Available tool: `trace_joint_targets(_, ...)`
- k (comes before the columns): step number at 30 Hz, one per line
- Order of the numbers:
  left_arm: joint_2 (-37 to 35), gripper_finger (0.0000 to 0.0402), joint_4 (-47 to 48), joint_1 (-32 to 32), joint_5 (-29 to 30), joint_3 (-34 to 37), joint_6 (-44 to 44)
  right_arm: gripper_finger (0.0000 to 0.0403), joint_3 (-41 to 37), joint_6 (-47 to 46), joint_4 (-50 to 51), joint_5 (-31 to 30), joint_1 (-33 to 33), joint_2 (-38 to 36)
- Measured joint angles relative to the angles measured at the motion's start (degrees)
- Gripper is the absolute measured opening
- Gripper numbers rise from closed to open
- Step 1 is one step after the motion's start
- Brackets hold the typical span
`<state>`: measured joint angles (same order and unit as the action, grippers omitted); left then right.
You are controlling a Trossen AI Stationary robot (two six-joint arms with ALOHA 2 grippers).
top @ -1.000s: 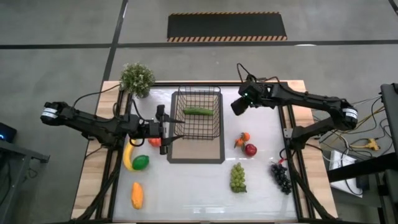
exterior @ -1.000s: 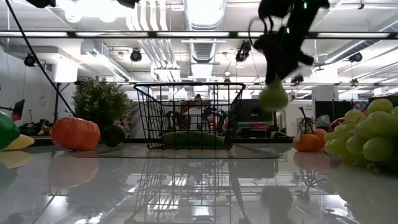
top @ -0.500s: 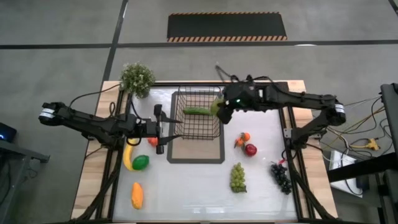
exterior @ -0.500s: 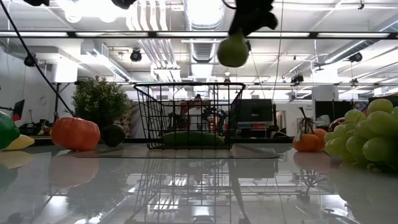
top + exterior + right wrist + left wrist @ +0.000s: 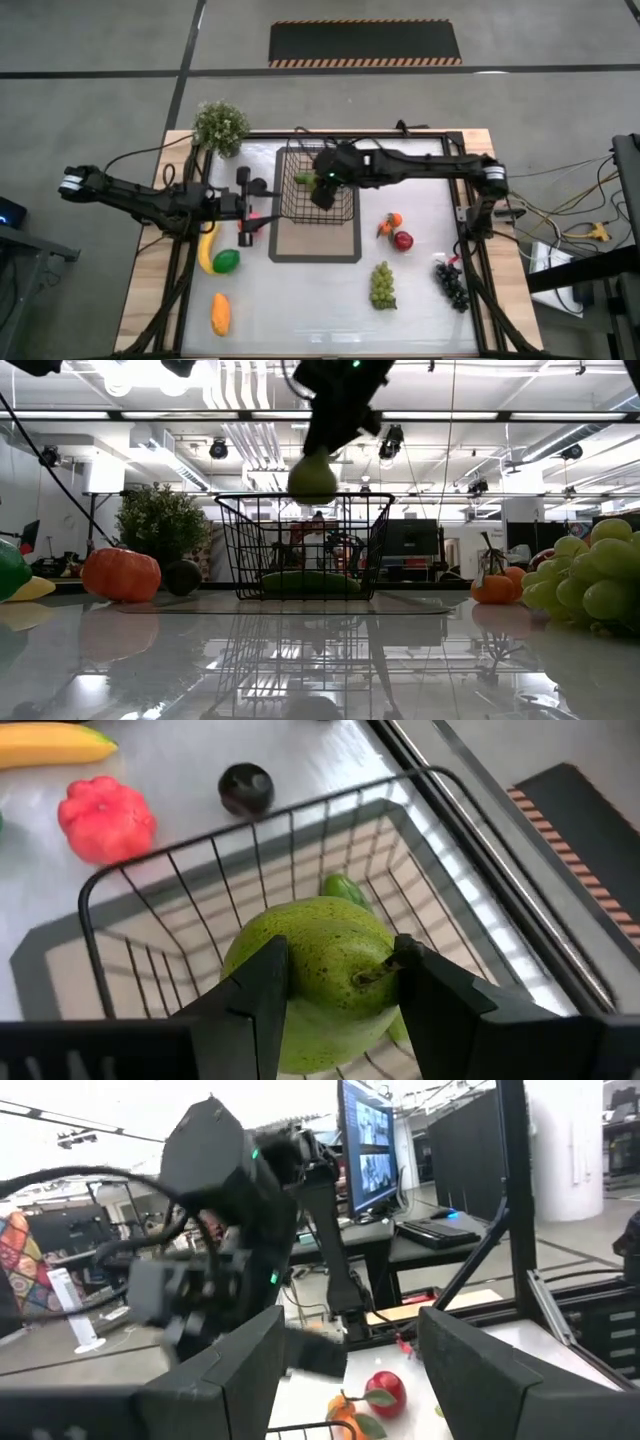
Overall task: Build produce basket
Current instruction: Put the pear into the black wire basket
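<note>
— Fingers of the right gripper point(image 5: 335, 985) are clamped on the green pear point(image 5: 315, 975), one on each side. In the high view it hangs over the black wire basket point(image 5: 343, 213), inside the rim.

— So which step is this?

— Delivery, I'd say: the pear is above the basket, not yet down. Next it wants lowering and letting go clear of the cucumber point(image 5: 308, 583) on the basket floor.

— And the left gripper point(image 5: 247, 207)?

— It waits just beside the basket's left wall, fingers parted, nothing between them.

— Do the views differ?

— The low view shows the pear level with the rim; the overhead hides that height. The overhead shows the rest on the table: banana point(image 5: 206, 250), grapes point(image 5: 382, 285), apple point(image 5: 402, 240).
</note>
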<state>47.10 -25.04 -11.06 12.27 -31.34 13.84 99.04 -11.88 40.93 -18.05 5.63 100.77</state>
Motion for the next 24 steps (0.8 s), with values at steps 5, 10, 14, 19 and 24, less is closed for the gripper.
trace_joint_targets(5, 0.4, 0.0212, 0.0, -0.9, 0.0, 0.1, 0.0, 0.0148, 0.0, 0.9, -4.3, 0.0, 0.0, 4.1)
trace_joint_targets(10, 0.5, 0.0212, 0.0, -1.1, 0.0, 0.1, 0.0, 0.0148, -0.1, 1.1, -4.6, 0.0, 0.0, 6.8)
trace_joint_targets(14, 0.5, 0.0212, -0.2, -1.1, 0.0, 0.1, 0.0, 0.0148, -0.1, 1.5, -6.0, 0.0, 0.0, 8.0)
trace_joint_targets(19, 0.6, 0.0212, -0.3, -1.1, 0.0, 0.1, 0.0, 0.0148, -0.2, 1.7, -6.1, 0.0, 0.4, 9.4)
trace_joint_targets(24, 0.5, 0.0212, -0.2, -1.1, 0.0, 0.1, -0.1, 0.0148, -0.3, 2.0, -6.8, -0.1, 0.5, 11.6)
